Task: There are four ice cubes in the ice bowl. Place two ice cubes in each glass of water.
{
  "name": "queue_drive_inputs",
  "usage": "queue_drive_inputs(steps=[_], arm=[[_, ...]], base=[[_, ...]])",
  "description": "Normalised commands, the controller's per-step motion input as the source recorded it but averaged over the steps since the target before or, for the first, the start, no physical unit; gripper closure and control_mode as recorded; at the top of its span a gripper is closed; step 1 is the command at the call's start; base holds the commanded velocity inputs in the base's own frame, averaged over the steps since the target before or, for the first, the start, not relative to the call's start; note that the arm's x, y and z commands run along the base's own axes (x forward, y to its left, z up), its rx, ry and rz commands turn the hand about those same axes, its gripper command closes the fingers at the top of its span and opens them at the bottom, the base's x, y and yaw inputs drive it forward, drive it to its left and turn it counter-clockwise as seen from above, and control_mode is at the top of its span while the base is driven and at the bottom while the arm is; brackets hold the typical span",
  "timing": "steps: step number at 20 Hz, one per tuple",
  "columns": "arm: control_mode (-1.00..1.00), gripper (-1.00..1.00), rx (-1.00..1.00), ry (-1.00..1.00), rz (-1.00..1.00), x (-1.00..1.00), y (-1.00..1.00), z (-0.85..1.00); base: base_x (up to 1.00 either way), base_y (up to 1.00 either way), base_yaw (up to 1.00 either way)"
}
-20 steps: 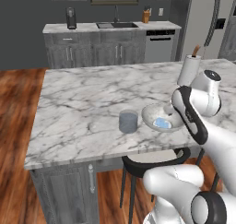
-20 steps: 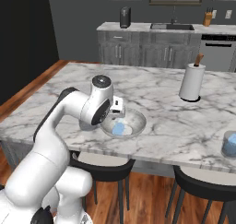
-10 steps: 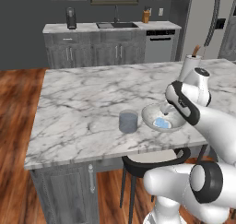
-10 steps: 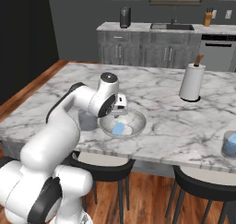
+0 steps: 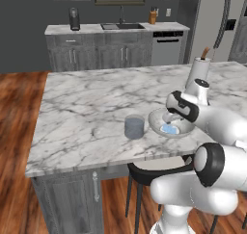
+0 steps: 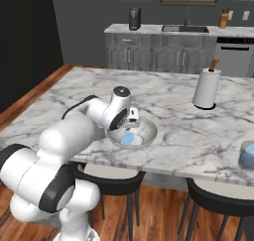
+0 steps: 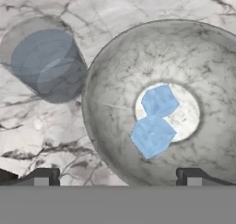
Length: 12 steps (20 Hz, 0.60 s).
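Two ice cubes [image 7: 154, 121] lie touching at the bottom of the ice bowl [image 7: 115, 75] on the marble table [image 5: 87, 98], a glass of water [image 7: 46, 64] just beside it; the jaws hang wide apart directly above the bowl, holding nothing

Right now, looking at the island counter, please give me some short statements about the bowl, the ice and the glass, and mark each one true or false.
1. Two ice cubes lie in the ice bowl. True.
2. The end effector is closed on a cube. False: it is open and holds nothing.
3. The glass of water stands beside the bowl, upright. True.
4. The white paper towel roll lies inside the bowl. False: it stands apart on the counter.
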Motion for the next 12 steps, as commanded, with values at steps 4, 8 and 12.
queue_drive_inputs(steps=[4, 8, 12], arm=[[-1.00, -1.00, 0.00, 0.00, 0.00, 0.39, -0.11, -0.20], [-1.00, -1.00, 0.00, 0.00, 0.00, 0.33, -0.19, -0.19], [-1.00, -1.00, 0.00, 0.00, 0.00, 0.20, -0.15, -0.21]], base=[[0.00, 0.00, 0.00], [0.00, 0.00, 0.00], [0.00, 0.00, 0.00]])
